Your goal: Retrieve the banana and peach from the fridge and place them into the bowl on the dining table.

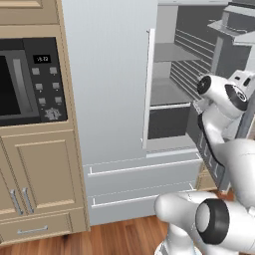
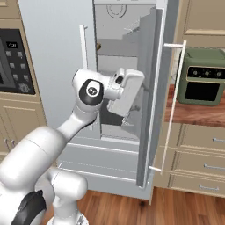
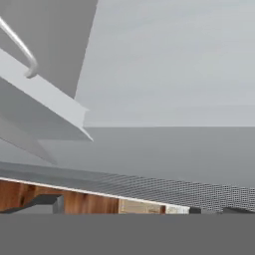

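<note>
Fridge [image 1: 107, 89]: right door [image 2: 151, 96] swung open, left door closed; shelves looked bare but for a small brownish item on the upper one, though the arm hid part of them.
Gripper [image 2: 115, 115]: at the open compartment, at 9 o'clock from the open door; jaws spread wide, holding nothing.
Oven [image 1: 27, 82]: at 9 o'clock from fridge.
Toaster oven [image 2: 203, 77]: on counter at 3 o'clock.

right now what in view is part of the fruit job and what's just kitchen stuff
Part of the job:
- fridge, right door swung open
- gripper, open, reaching into the fridge

Just there:
- black oven in the tan cabinets
- green toaster oven on the counter
- lower cabinet drawers

Banana, peach, bowl: cannot make them out.
</note>
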